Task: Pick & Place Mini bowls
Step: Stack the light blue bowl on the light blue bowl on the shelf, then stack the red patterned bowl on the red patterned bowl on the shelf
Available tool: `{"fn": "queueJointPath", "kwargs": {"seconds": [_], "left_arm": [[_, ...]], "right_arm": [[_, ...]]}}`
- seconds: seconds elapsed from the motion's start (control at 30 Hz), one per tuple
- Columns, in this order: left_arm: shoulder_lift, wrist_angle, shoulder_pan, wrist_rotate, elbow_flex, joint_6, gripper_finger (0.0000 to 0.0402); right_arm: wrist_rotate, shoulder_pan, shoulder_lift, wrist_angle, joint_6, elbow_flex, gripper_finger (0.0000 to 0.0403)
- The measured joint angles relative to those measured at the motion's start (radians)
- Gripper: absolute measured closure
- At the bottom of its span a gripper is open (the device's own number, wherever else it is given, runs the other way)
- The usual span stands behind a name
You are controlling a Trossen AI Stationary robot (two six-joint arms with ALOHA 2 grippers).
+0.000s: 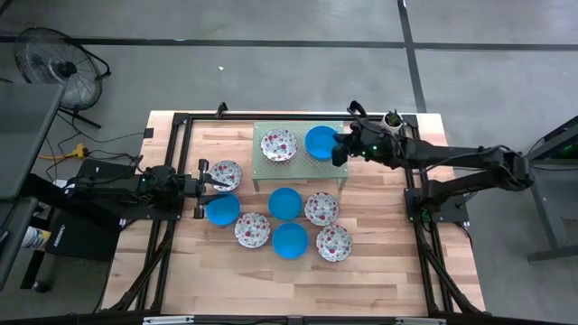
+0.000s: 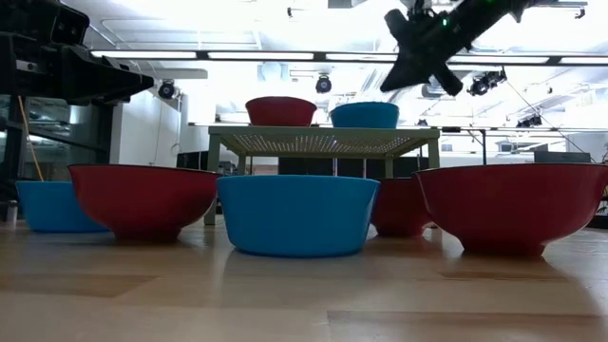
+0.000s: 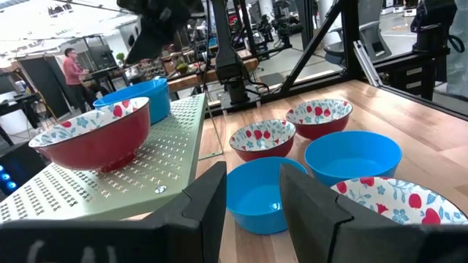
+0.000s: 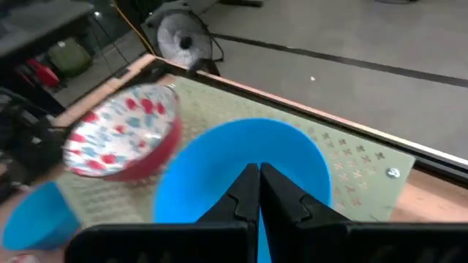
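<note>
- Your right gripper hovered at the 3 o'clock edge of the blue bowl on the pale green perforated stand, its jaws pressed fully together and holding nothing.
- A floral-speckled bowl sat just beside that blue bowl on the stand, at its 9 o'clock.
- Your left gripper waited at the 9 o'clock side of the table, jaws part-way open and empty, pointing between another floral bowl and a blue bowl.
- Five more mini bowls lay clustered on the wooden table toward 6 o'clock from the stand: blue ones among floral ones.
- The bowls looked light, rigid and smooth-glazed, so they would likely slip under a loose pinch and could tip if caught off-centre.
- You would probably do best to open the jaws and straddle the thin rim, one finger inside and one outside, since the round body looked too wide to span.
- Neighbouring bowls stood near one another, so a careless approach risked nudging them.
</note>
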Motion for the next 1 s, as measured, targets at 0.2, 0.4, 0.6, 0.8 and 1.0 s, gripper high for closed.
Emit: {"fn": "queueJointPath", "kwargs": {"seconds": [0.2,0.4,0.6,0.8,1.0], "left_arm": [[0.000,0.000,0.000,0.000,0.000,0.000,0.0278],[0.000,0.000,0.000,0.000,0.000,0.000,0.0278],[0.000,0.000,0.000,0.000,0.000,0.000,0.0278],[0.000,0.000,0.000,0.000,0.000,0.000,0.0278],[0.000,0.000,0.000,0.000,0.000,0.000,0.0278]], "right_arm": [[-0.015,0.067,0.001,-0.292,0.135,0.145,0.0403],[-0.090,0.171,0.001,-0.588,0.384,0.236,0.0403],[-0.226,0.300,0.010,-0.752,0.551,0.246,0.0403],[-0.304,0.429,0.056,-0.856,0.661,0.246,0.0403],[-0.368,0.539,0.143,-0.893,0.704,0.246,0.0403]]}}
